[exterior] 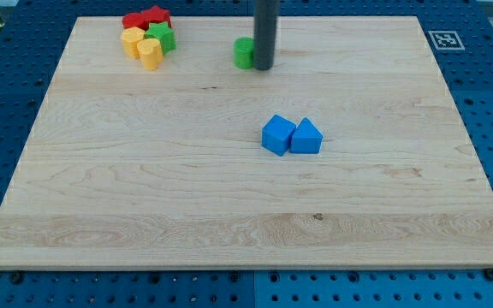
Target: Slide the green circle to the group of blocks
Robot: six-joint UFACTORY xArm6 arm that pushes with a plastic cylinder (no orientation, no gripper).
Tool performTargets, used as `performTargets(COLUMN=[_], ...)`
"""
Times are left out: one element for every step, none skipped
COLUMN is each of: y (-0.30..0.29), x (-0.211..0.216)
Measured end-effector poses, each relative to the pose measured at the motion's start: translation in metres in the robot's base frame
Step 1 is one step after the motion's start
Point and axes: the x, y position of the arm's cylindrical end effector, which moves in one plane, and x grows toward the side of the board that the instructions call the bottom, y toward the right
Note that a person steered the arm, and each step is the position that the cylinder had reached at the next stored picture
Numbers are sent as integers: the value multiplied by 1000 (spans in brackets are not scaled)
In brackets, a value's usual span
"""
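Currently, my tip [264,68] is touching the green circle [244,53] on its right; no pincer is showing. Blue blocks [291,135] are lying well below, cluster [147,34] sitting top-left.

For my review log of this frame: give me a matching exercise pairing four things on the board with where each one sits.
Things:
1. green circle
2. my tip
3. two blue blocks
4. red, yellow and green group

Places:
A. top left corner of the board
B. side by side, touching, near the board's middle
C. against the rod's left side, near the top edge
D. just right of the green circle

Pairs: 1-C, 2-D, 3-B, 4-A
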Motion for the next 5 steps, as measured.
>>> performTargets(y=[-33, -58, -87, -92, -40], x=[-15, -26, -31, -29, -33])
